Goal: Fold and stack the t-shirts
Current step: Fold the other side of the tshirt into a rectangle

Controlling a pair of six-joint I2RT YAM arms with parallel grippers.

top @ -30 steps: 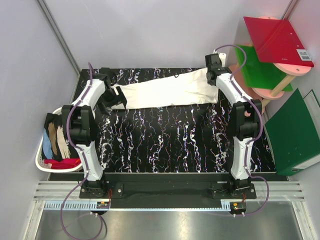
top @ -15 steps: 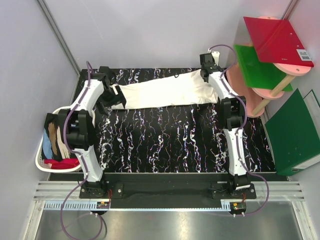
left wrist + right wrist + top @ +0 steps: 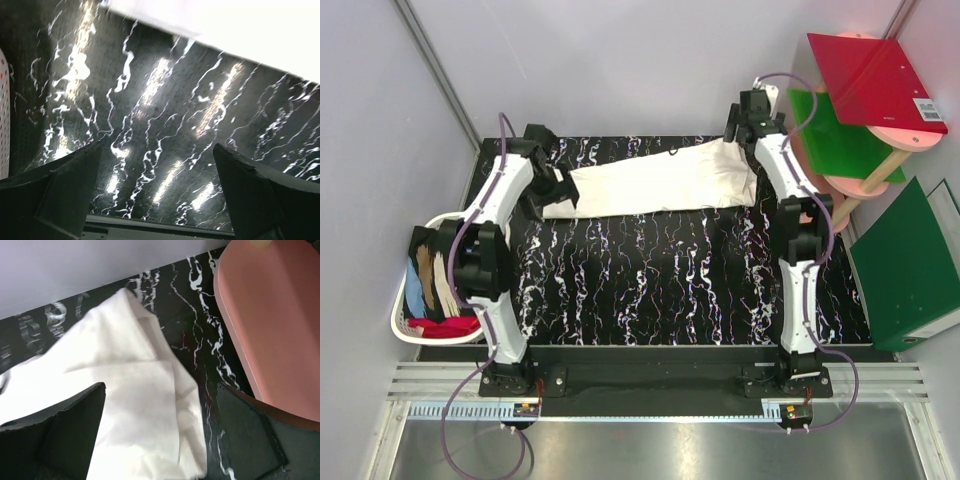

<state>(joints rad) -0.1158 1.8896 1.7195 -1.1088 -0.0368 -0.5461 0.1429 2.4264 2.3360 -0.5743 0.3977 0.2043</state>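
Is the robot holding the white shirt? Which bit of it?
Nothing is held. The right gripper hangs over the white t-shirt at its end with jaws wide apart, not pinching it. The left gripper, jaws open too, is over the table beside it.

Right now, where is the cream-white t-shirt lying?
In the top view, the cream-white t-shirt lies as a long strip across the far side of the black table, between the left gripper and the right gripper.
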